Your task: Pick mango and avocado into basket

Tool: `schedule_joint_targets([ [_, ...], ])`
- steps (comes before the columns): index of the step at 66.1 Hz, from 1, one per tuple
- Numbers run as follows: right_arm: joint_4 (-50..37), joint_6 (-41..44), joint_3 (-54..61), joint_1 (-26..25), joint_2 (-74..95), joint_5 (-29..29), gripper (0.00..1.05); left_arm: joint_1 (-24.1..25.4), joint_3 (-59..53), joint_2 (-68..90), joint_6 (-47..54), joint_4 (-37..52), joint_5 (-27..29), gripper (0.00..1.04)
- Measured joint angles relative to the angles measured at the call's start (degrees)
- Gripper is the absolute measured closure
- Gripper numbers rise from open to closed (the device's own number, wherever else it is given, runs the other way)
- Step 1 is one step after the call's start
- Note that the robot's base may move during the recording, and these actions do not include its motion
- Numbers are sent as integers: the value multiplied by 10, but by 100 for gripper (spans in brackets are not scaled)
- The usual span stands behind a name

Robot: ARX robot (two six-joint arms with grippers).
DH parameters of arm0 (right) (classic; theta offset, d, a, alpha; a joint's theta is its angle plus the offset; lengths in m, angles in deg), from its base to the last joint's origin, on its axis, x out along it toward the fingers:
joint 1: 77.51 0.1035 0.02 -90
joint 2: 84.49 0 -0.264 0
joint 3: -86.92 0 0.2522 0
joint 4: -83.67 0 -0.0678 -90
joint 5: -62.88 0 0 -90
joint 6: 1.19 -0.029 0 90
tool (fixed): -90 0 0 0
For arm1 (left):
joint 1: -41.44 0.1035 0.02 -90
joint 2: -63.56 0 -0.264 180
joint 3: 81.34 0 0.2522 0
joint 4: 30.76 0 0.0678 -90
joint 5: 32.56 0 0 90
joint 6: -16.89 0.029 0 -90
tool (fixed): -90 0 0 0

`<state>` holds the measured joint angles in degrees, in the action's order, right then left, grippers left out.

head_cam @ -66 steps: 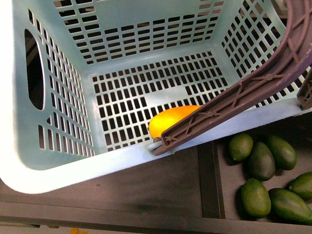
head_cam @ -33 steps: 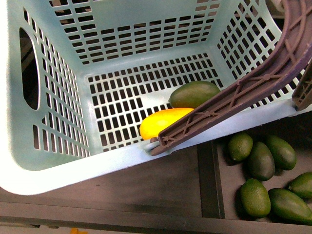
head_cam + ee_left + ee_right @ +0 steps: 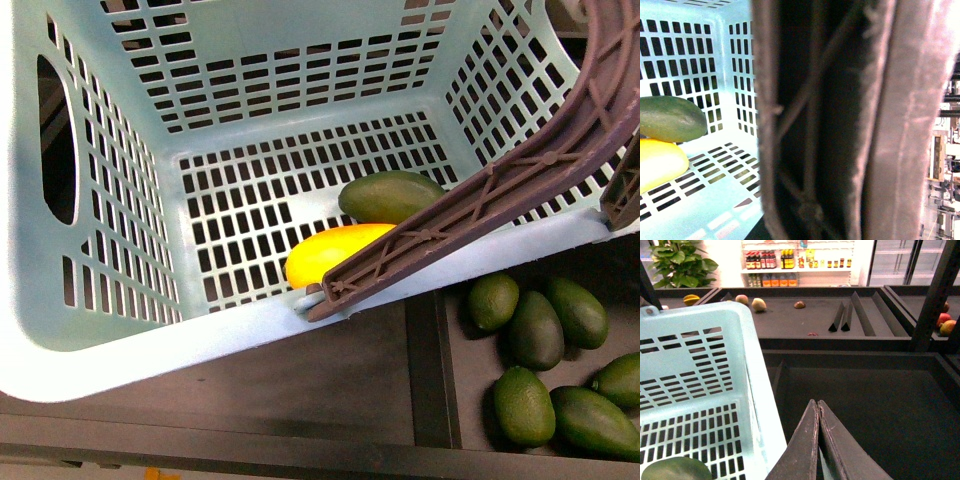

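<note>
The right gripper (image 3: 817, 407) is pinched shut, holding nothing. Beside it, the dark green egg-shaped avocado (image 3: 390, 195) touches the smooth yellow mango (image 3: 330, 252) inside the teal slotted plastic basket (image 3: 120, 330). Lift away slowly. The left gripper can be seen.

mango (image 3: 330, 252) in basket (image 3: 130, 340) | avocado (image 3: 388, 195) touching behind it

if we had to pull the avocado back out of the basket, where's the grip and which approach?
Likely from above, jaws across the short width of the avocado near its middle. It lies on its side on the basket floor, touching the mango, and the left gripper crosses over its near-right end. Come down on the far-left side to clear both.
</note>
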<state>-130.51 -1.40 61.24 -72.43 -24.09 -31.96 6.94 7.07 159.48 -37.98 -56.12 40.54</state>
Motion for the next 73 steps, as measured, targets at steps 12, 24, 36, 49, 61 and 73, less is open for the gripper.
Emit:
schedule_joint_targets([
  [12,26,0,40,-37,-65,44,103,0,0,0,0,0,0,91],
  [24,60,0,67,-49,-126,47,103,0,0,0,0,0,0,91],
  [36,82,0,91,-49,-176,47,103,0,0,0,0,0,0,91],
  [49,116,0,109,-49,-229,48,103,0,0,0,0,0,1,91],
  [61,176,0,109,-50,-294,48,103,0,0,0,0,0,0,91],
  [73,232,0,109,-50,-354,48,103,0,0,0,0,0,0,91],
])
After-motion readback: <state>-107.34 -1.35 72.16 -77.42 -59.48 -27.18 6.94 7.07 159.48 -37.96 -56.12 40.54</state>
